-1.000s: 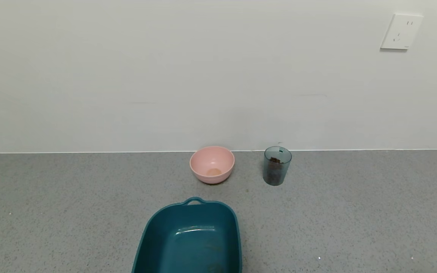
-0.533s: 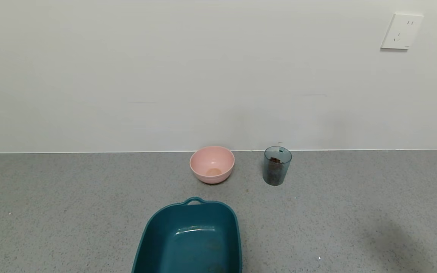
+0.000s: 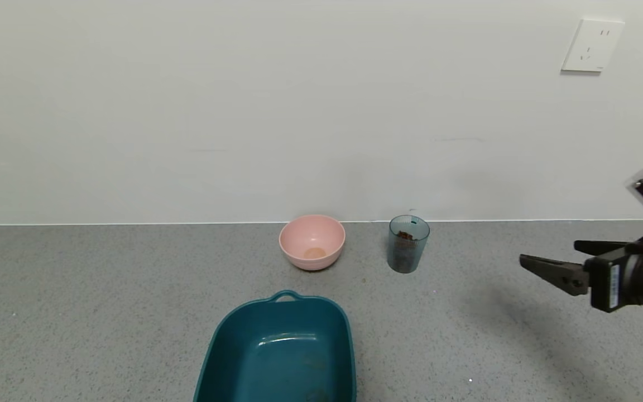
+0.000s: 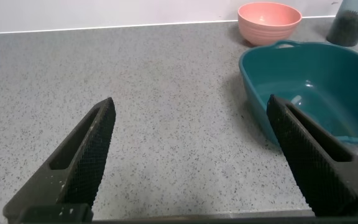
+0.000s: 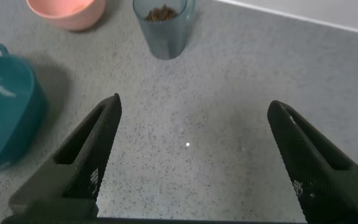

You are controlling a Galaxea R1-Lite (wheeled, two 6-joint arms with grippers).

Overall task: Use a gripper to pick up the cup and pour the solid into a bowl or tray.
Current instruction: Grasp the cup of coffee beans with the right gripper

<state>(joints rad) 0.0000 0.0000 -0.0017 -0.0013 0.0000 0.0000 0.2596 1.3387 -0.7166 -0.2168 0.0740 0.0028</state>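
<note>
The ribbed blue-grey cup [image 3: 408,248] stands upright near the back wall with dark brown pellets [image 3: 405,236] inside. The pale pink bowl [image 3: 301,256] sits to its left, a small gap between them. My right gripper [image 3: 549,252] is open and empty, in the air to the right of the cup and well apart from it. In the right wrist view the cup [image 5: 164,32] and pellets [image 5: 161,12] lie ahead of the open right gripper [image 5: 194,102], with the bowl [image 5: 68,14] beside them. My left gripper [image 4: 190,102] is open and empty over bare counter, out of the head view.
A large dark teal tray [image 3: 226,335] with handles sits at the front centre, nearer than the bowl; it also shows in the left wrist view [image 4: 260,81] and the right wrist view [image 5: 8,118]. The wall runs close behind the cup. A wall outlet [image 3: 592,46] is high at right.
My right gripper has come into the head view from the right edge, open, with its shadow spreading on the counter. The cup, bowl and tray have not moved.
</note>
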